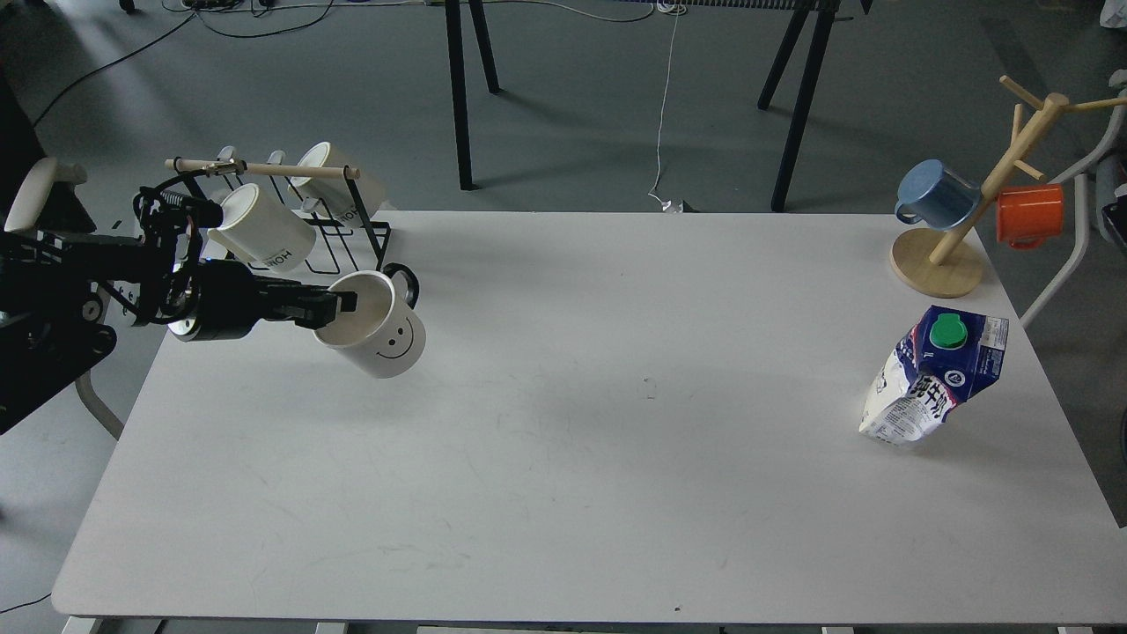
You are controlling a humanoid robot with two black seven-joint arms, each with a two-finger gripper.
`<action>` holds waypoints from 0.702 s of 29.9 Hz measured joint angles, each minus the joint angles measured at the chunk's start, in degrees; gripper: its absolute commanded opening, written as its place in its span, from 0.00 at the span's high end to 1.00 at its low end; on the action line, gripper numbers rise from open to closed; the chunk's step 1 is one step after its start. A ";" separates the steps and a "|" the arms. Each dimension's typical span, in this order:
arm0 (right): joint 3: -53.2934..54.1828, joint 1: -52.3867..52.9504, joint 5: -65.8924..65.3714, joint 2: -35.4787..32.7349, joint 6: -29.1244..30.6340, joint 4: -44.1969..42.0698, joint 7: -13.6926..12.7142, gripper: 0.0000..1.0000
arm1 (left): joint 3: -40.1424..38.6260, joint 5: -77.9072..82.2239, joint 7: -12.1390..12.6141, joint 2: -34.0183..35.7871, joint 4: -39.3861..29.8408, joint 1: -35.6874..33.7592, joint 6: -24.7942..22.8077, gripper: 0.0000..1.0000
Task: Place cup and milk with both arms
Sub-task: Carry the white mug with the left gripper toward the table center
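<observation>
Head view shows your left gripper (339, 304) pinching the cup (374, 326) by its rim, tilted above the tabletop (563, 493) beside the rack (290, 202), so it may slip; the milk (933, 374) stands far right, no right gripper visible.

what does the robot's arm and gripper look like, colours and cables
Only the left arm shows: matte black, blocky segments, with loose black cables looped over the wrist and a silvery ring under the round wrist housing. The left gripper has slim black fingers.
</observation>
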 measured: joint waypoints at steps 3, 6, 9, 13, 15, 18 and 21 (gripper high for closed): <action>0.05 -1.01 0.74 0.00 0.00 -0.21 0.06 0.05 | 0.02 0.76 -0.01 -6.50 1.28 -1.64 -0.24 0.95; 0.05 -2.02 1.12 -0.01 0.00 -0.24 0.15 0.05 | 0.24 4.02 0.01 -13.08 6.09 -2.02 -0.27 0.95; 0.05 -2.51 1.24 -0.01 0.00 -0.23 0.17 0.05 | 0.33 8.98 0.01 -20.55 12.18 -2.09 -0.27 0.95; 0.05 -2.61 1.25 -0.01 0.00 -0.23 0.17 0.05 | 0.58 12.88 0.00 -26.58 16.41 -1.74 -0.27 0.94; 0.05 -2.64 1.24 -0.01 0.00 -0.23 0.16 0.05 | 0.96 13.38 0.00 -28.46 17.62 -1.26 -0.27 0.93; 0.05 -2.71 1.20 -0.03 0.00 -0.20 0.10 0.05 | 1.62 13.55 0.00 -30.72 19.32 -0.79 -0.27 0.91; 0.03 -2.90 1.09 -0.05 0.00 -0.20 0.08 0.05 | 1.82 13.55 0.00 -31.49 20.09 -0.14 -0.27 0.89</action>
